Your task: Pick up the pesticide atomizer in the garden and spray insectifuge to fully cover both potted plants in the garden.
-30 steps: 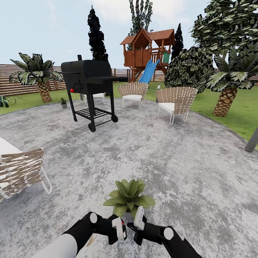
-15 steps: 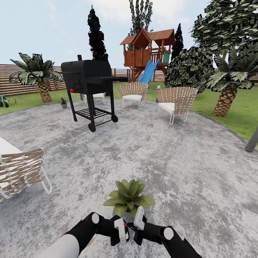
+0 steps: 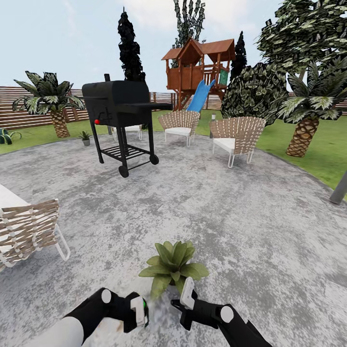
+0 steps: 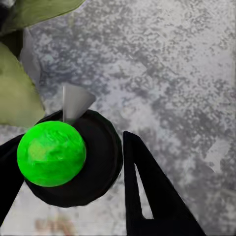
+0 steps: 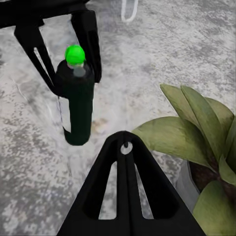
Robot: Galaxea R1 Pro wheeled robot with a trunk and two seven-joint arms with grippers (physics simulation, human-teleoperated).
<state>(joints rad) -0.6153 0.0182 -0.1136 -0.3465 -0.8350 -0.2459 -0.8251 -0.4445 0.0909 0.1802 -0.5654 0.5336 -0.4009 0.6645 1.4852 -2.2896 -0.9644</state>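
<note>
My left gripper (image 3: 139, 311) is shut on the pesticide atomizer (image 5: 77, 105), a dark green bottle with a white label and a bright green top (image 4: 51, 154). Its fingers (image 5: 91, 42) clamp the upper part of the bottle's body, just above the patio. A faint whitish haze of insectifuge (image 3: 161, 302) hangs between the bottle and the near potted plant (image 3: 173, 264), whose broad green leaves also appear in the right wrist view (image 5: 196, 128). My right gripper (image 3: 188, 295) is shut on nothing, right beside that plant. A second small potted plant (image 3: 86, 138) stands far off at the patio's edge.
A black wheeled grill (image 3: 120, 120) stands on the grey stone patio (image 3: 217, 217) ahead. Wicker chairs sit at the left (image 3: 29, 231) and behind (image 3: 236, 137). Palms (image 3: 306, 120), a wooden fence (image 3: 33, 113), a playhouse with a slide (image 3: 200, 72) and lawn ring the patio.
My left arm has drawn back to the left, away from the right gripper, with the atomizer. The spot at its top has gone from red to green and a faint haze has appeared.
</note>
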